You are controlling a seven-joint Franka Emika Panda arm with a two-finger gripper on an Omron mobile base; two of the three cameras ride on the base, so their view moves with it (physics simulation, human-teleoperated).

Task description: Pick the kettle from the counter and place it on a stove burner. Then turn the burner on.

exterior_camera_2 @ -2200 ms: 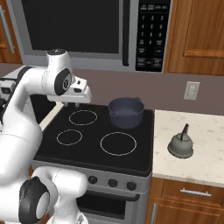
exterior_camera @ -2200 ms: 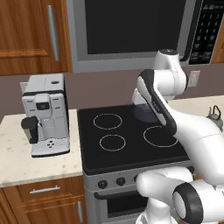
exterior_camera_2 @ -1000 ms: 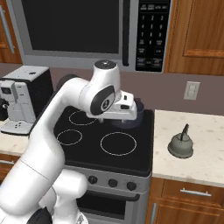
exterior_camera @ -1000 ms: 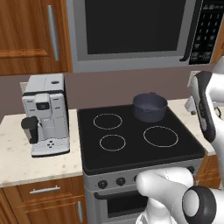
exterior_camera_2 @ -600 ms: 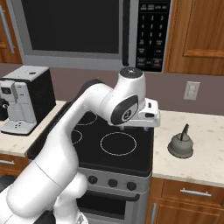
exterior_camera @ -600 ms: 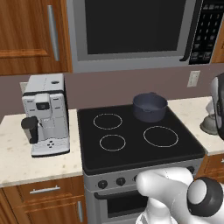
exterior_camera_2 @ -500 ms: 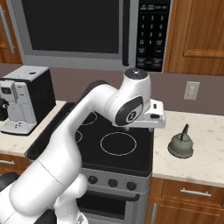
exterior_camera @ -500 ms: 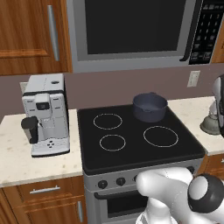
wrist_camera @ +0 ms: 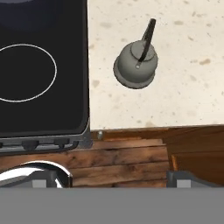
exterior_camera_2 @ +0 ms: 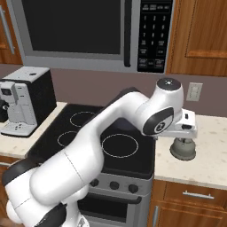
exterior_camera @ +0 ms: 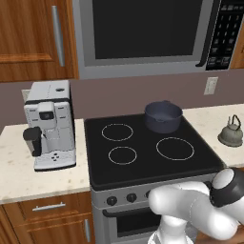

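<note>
The kettle (exterior_camera: pixel 230 135) stands upright on the counter (exterior_camera: pixel 209 116) to the right of the black cooktop (exterior_camera: pixel 147 147), clear of the glass edge. In the hand view the kettle (wrist_camera: pixel 136 64) appears from above: domed grey body, thin handle arched over the lid, resting on the pale speckled counter (wrist_camera: pixel 183 87) just beside the cooktop (wrist_camera: pixel 43 109) rim.

The arm reaches from the base across the cooktop (exterior_camera_2: pixel 88 142) to the right. In the right base view the wrist and hand are in front of the kettle (exterior_camera_2: pixel 183 150) and cover its upper part; only the lower body shows beneath the hand. The gripper (wrist_camera: pixel 112 183) sits higher than the kettle but short of it, near the counter's front edge, without contact. Its two finger tips stand far apart at the bottom corners of the hand view, so the jaws are spread wide with nothing between them.

A dark blue-grey pot (exterior_camera: pixel 163 116) occupies the rear right zone of the cooktop. The small front left stove burner (exterior_camera: pixel 122 155) is dark, as are the other rings. A row of control knobs (exterior_camera: pixel 129 198) runs along the stove front. A coffee machine (exterior_camera: pixel 49 125) stands on the counter left of the cooktop, and a microwave (exterior_camera: pixel 147 33) is mounted above.
</note>
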